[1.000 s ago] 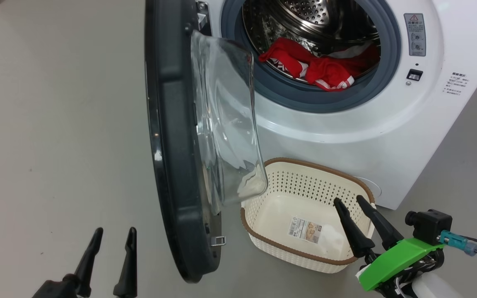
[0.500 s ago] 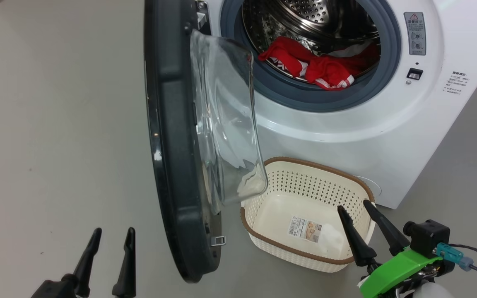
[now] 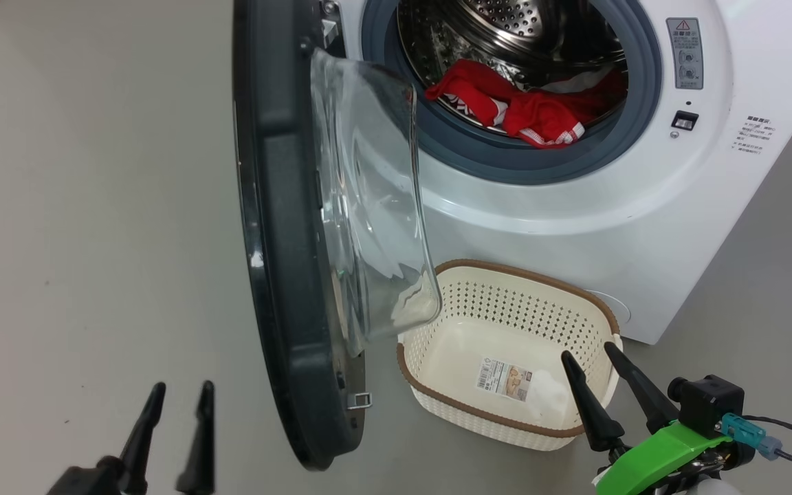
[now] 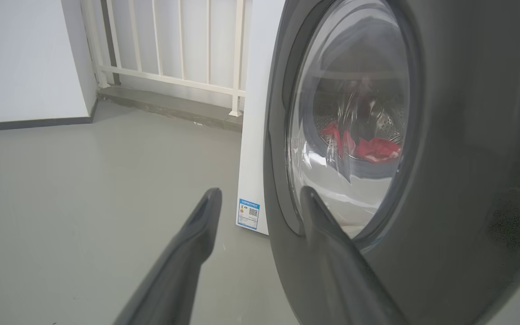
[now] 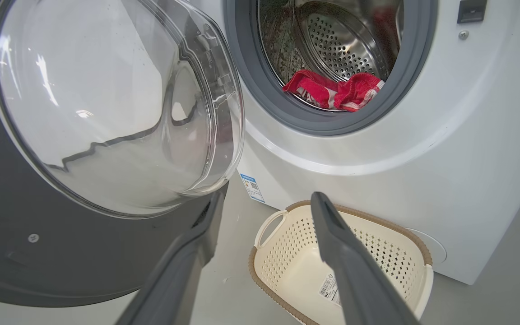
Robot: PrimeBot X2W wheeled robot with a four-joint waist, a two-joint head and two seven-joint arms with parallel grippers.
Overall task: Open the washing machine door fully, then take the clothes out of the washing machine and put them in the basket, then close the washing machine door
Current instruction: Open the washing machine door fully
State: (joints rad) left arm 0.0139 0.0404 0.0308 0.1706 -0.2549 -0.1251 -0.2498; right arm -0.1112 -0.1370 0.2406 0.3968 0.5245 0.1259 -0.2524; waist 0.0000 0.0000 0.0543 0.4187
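My left claw [image 3: 183, 386] hangs over the bare grey floor [image 3: 93, 206] at the lower left. Its two fingers are parted by a narrow gap and hold nothing, and it sits just left of the washing machine door [image 3: 279, 240]. The door stands swung out, edge-on to me, with its clear glass bowl [image 3: 368, 206] bulging rightward over the basket's left corner. In my left wrist view a small blue label [image 4: 248, 213] with a QR code sits low on the washing machine [image 3: 575, 206], its print too small to read. The clothes [image 3: 526, 113], red with white trim, lie at the front lip of the steel drum [image 3: 506, 27], inside the grey gasket [image 3: 506, 161]. The basket [image 3: 506, 271] stands on the floor against the machine's front, below the opening. A paper label [image 3: 504, 377] with a barcode is on its bottom, wording unreadable. My right claw [image 3: 586, 350] hovers at the basket's near right rim, fingers spread, gripping nothing. Right of the opening a grey sticker [image 3: 685, 53] bears a red warning triangle. Farther right are lines of small dark writing [image 3: 750, 135] that I cannot read.
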